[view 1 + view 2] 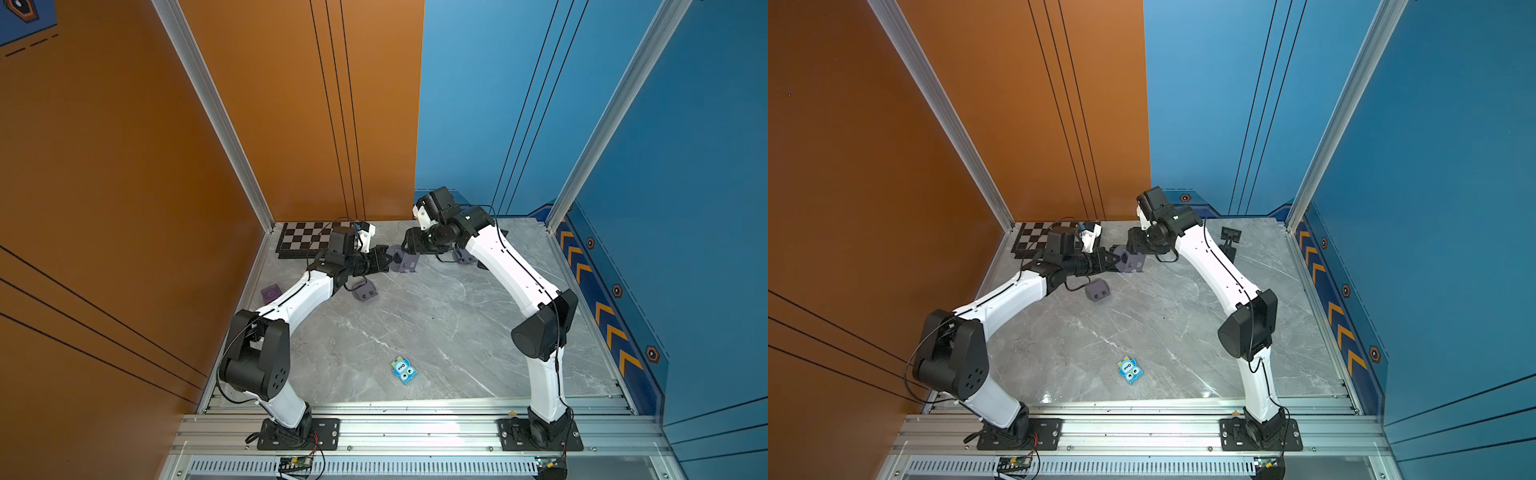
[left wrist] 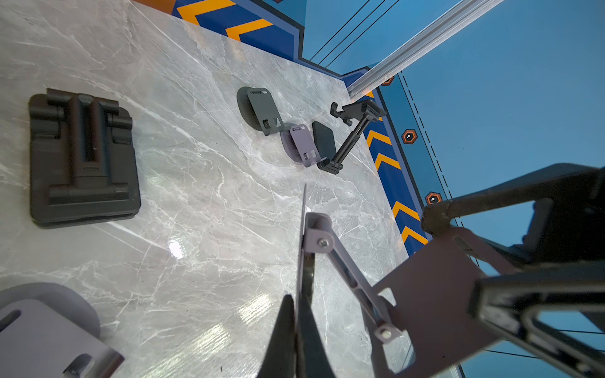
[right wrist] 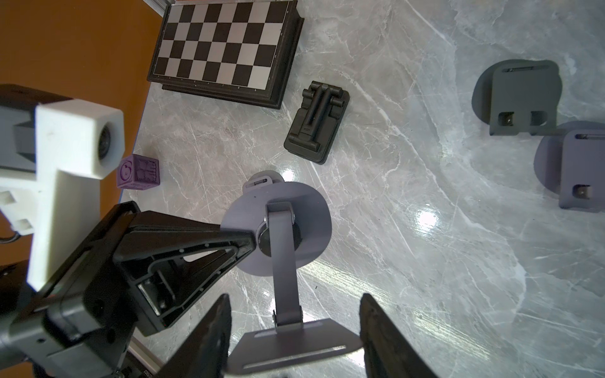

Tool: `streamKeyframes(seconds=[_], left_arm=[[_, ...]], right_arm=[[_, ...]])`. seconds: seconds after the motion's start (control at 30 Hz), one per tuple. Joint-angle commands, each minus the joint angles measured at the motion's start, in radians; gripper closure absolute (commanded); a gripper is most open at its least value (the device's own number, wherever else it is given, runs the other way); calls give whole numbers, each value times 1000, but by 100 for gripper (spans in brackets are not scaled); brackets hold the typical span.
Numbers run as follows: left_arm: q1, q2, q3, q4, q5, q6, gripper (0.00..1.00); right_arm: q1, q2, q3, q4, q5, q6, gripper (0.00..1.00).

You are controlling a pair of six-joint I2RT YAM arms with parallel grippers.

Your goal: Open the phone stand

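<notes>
plainly, little is endangered at the near edge of the tabletop (image 1: 415,332), where a small blue toy (image 1: 404,371) lies well apart from both arms. farther in, another lavender stand (image 1: 365,293), folded, lies just beside the left forearm (image 1: 307,291) and could be nudged if that arm were swung while the hinges are worked. beyond it the main risk is found: the left end effector (image 2: 296,296) is closed on only the thin rim of the base disc (image 3: 304,209), so the disc could be twisted out of the pinch if a stiff hinge is forced. the right end effector (image 3: 294,297) is clamped across the top plate (image 3: 294,350), 1 finger on each side edge; by a pull off the hinge axis the plate could be slid free, and the stand would be dropped. the chessboard (image 1: 305,239) at the far corner is judged clear.

the phone stand (image 3: 283,268) appears to be held off the tabletop between the 2 end effectors, toward the far side. it is seen as matte lavender: a round base, 1 slim arm pinned at both ends, a slotted plate. it looks partly unfolded, the arm standing away from the base.
</notes>
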State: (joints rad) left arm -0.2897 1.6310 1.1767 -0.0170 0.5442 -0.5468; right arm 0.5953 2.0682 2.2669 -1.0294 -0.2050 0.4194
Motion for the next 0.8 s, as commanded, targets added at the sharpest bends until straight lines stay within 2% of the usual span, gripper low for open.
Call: streamKeyframes(seconds=[0.0, 0.3, 0.47, 0.77], left_arm=[[48, -10, -34, -53, -149, -13, 100], [43, -94, -55, -54, -142, -8, 100], [43, -125, -67, -54, -136, -7, 100], [44, -148, -83, -54, -135, -7, 100]], right_arm=[[7, -42, 54, -80, -91, 13, 57], [-15, -1, 77, -40, -148, 64, 43], [-14, -1, 74, -16, -168, 83, 32], [-13, 33, 67, 11, -186, 105, 22]])
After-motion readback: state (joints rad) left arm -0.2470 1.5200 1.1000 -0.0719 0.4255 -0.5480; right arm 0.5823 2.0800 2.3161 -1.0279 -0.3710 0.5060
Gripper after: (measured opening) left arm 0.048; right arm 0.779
